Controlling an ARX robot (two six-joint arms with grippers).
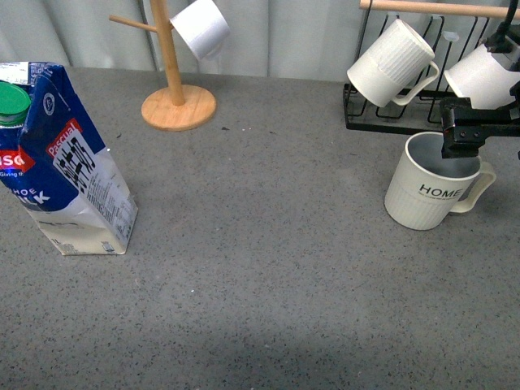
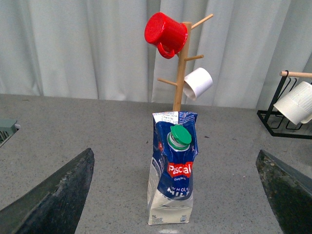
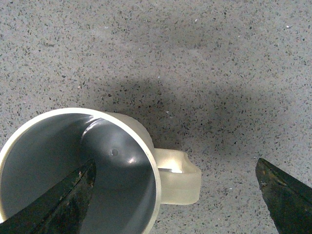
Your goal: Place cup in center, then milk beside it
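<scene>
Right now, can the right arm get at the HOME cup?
Probably yes: the right pincer hangs open directly over the cup, its jaws straddling the wall on the handle side, and nothing lies between them.

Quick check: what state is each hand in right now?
Left hand: open, holding nothing.
Right hand: open over the cup, one finger inside the rim, not gripping it.

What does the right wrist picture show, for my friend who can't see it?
Looking straight down, a cream ceramic mug with a grey-blue inside stands on a speckled grey table. Two dark fingers are spread wide: one over the mug's opening, the other beyond its handle.
</scene>
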